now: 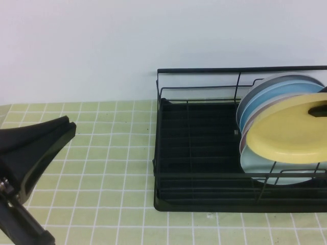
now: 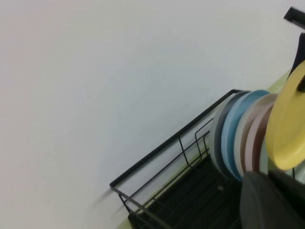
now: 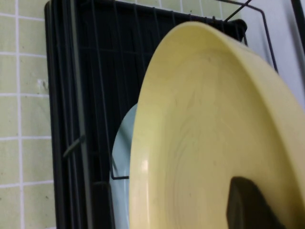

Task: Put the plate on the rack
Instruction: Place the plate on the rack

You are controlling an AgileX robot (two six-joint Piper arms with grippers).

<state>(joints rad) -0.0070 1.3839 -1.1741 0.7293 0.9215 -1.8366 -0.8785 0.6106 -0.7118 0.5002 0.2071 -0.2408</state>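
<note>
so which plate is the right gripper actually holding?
The pale-yellow plate, tilted over the rack in the right gripper. The grey, blue, pink and mint ones already stand in slots. The left gripper sits idle, far left.

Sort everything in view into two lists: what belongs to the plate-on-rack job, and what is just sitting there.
Part of the job:
- round pale-yellow plastic plate, held tilted over the rack
- large black wire dish rack
- right gripper, at the plate's right edge, shut on it

Just there:
- grey, blue, pink and mint plates already standing in the rack
- left gripper, parked at far left
- green tiled table
</note>
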